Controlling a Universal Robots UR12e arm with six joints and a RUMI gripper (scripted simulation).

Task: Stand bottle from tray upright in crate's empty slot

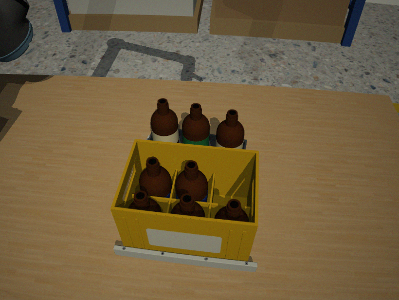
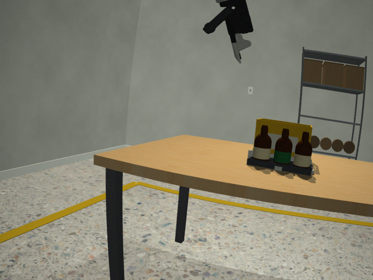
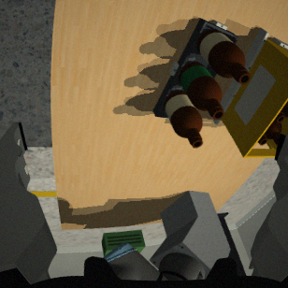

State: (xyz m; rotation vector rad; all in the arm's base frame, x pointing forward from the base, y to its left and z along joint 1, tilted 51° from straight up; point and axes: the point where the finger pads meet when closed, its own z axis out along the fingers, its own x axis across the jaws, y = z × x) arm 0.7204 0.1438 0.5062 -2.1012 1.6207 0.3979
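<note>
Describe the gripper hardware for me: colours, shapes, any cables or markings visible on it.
In the exterior view the gripper has a blocky black body with a black stub branching off one side, and light grey, wedge-shaped fingers tapering to thin tips. The wrist view shows the fingers as dark grey, angular and faceted. No cables or markings are visible. Most of the arm is out of frame.

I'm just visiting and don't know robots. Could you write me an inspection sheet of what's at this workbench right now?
Surface: wooden table.
Job's things: yellow crate holding five brown bottles; its far right slot is vacant. Behind it, a dark tray holds three upright bottles: cream-labelled, green-labelled, cream-labelled.
Clutter: a pale screwed strip along the crate's near side.
Grippers: gripper open, holding nothing, high above the table.
Cables: nothing seen.
Surroundings: grey walls, speckled floor with yellow line, metal shelf rack with cardboard boxes.
</note>
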